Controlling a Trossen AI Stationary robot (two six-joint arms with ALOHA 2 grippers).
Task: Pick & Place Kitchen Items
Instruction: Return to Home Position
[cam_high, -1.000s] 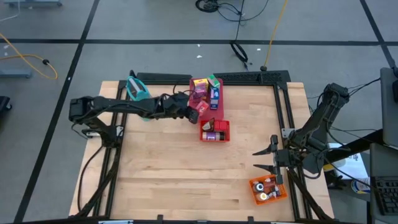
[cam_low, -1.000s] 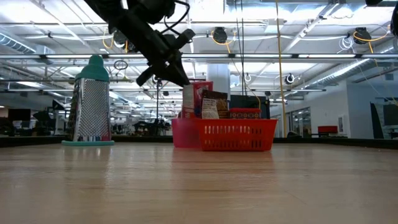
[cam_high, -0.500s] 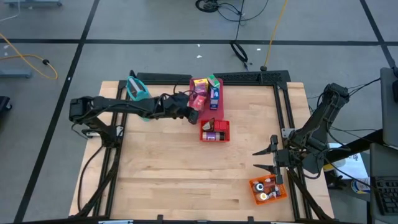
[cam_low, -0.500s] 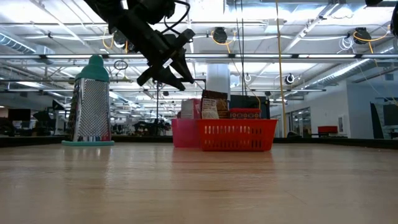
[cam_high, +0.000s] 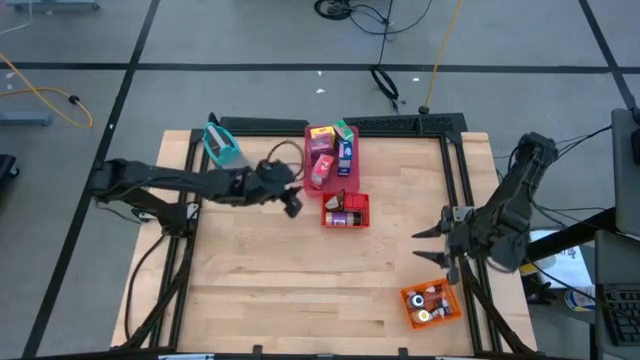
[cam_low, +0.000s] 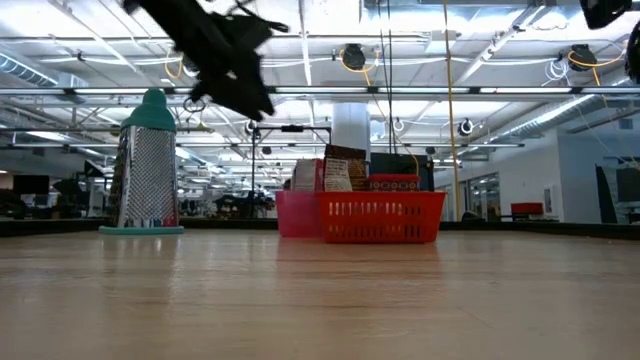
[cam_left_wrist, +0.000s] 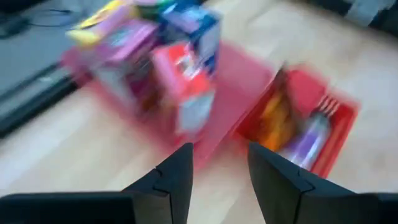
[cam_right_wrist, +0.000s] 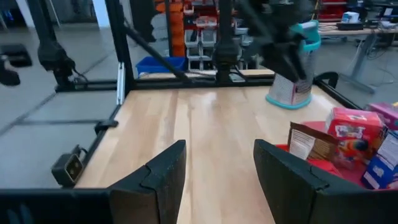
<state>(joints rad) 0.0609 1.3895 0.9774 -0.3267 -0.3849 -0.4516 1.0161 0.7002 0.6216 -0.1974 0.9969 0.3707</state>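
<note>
Several cartons stand on a flat red tray (cam_high: 346, 181) at the table's far middle: a yellow and pink one (cam_high: 321, 139), a blue one (cam_high: 345, 153) and a red one (cam_high: 321, 169), which shows blurred in the left wrist view (cam_left_wrist: 184, 81). My left gripper (cam_high: 292, 206) hangs open above the table, just left of the tray and clear of the red carton (cam_low: 255, 103); its fingers (cam_left_wrist: 177, 171) have nothing between them. My right gripper (cam_high: 428, 246) stands open near the table's right edge, above the wood (cam_right_wrist: 217, 168).
A red basket (cam_high: 346, 211) with a purple bottle, a red item and a packet stands at the near end of the tray (cam_low: 382, 216). A teal-topped metal grater (cam_high: 222, 146) stands far left. An orange bin (cam_high: 431, 305) with small items sits near right. Bare wood spreads over the middle and near left.
My left gripper has opened and let go of the red carton, which now stands on the tray. It has then drawn back from the tray toward the table's left, risen a little and rolled. My right gripper has shifted slightly toward the far edge.
</note>
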